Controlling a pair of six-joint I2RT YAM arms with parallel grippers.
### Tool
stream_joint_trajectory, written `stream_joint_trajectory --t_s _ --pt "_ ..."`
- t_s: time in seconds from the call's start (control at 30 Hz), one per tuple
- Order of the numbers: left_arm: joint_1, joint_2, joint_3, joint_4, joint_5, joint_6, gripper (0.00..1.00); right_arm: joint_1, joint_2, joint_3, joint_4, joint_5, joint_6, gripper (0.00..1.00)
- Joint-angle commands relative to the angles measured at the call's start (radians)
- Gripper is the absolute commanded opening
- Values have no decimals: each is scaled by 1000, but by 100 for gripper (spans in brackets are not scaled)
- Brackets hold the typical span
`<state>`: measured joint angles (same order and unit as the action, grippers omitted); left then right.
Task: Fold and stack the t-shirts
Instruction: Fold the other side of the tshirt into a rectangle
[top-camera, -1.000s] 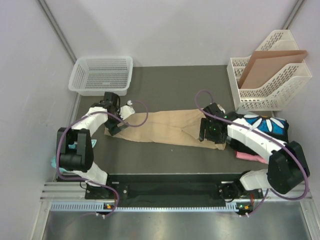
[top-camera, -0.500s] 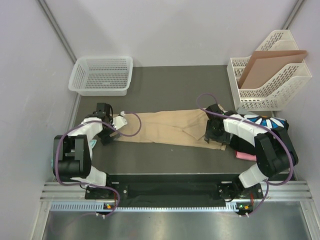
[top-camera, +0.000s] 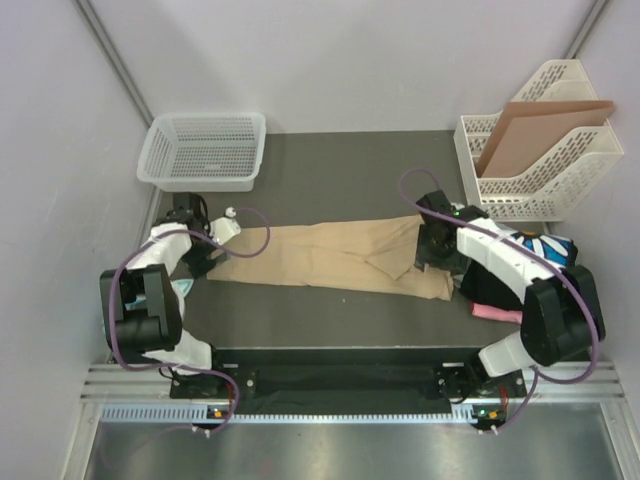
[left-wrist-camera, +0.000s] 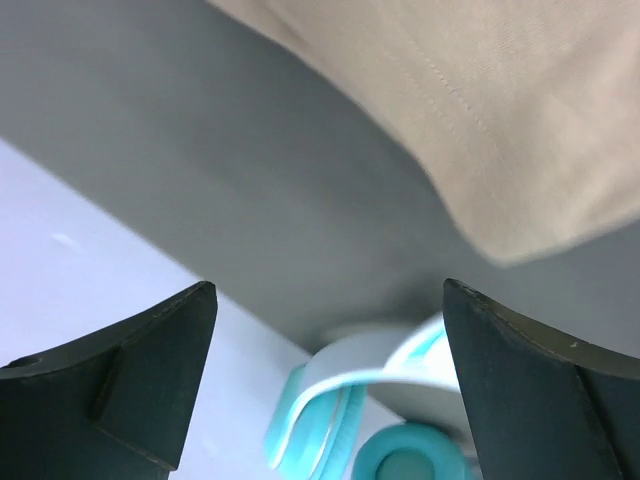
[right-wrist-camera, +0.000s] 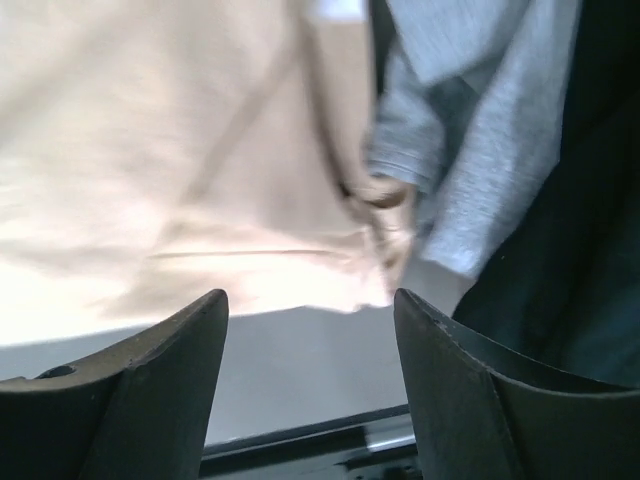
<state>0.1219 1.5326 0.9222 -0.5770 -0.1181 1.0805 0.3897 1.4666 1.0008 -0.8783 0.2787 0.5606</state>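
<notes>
The tan t-shirt, folded into a long narrow strip, lies across the middle of the desk, its right end just beside the heap of unfolded shirts: the black daisy-print shirt, a grey shirt and a pink shirt under them. A second ago both arms were down on the strip's two ends. Now the left pincer has slid outward off the left end and hangs spread wide with nothing between its fingers, the shirt's corner just ahead of it and the small teal item at the desk's edge below. The right pincer has drawn back toward the far side of the strip's right end, its jaws apart and no cloth visibly caught between them. The strip itself now lies a little straighter and longer than before. Both ends appear to have been let go, which suggests the lengthwise fold is finished. The crosswise fold of this first shirt is likely next, and the other three shirts remain untouched.
</notes>
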Motion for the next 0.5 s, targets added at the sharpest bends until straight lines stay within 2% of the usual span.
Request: stream_joint_trajectory --t_s 0.0,0.07,0.17,0.27,0.37,0.47 --pt "-19 -114 182 -211 176 -19 99 32 -97 130 -45 -97 7 67" --pt "-45 -134 219 -257 231 -56 99 80 -89 140 -27 -157 27 68" --pt "-112 -141 196 -239 264 -109 99 147 -48 121 36 -232 73 68" --pt "-194 -108 147 -137 239 -172 99 207 -2 95 93 -259 108 68" --pt "-215 -51 139 -37 268 -246 99 235 38 81 122 -257 128 68" --pt "-215 23 162 -9 261 -303 99 241 58 68 137 -250 134 68"
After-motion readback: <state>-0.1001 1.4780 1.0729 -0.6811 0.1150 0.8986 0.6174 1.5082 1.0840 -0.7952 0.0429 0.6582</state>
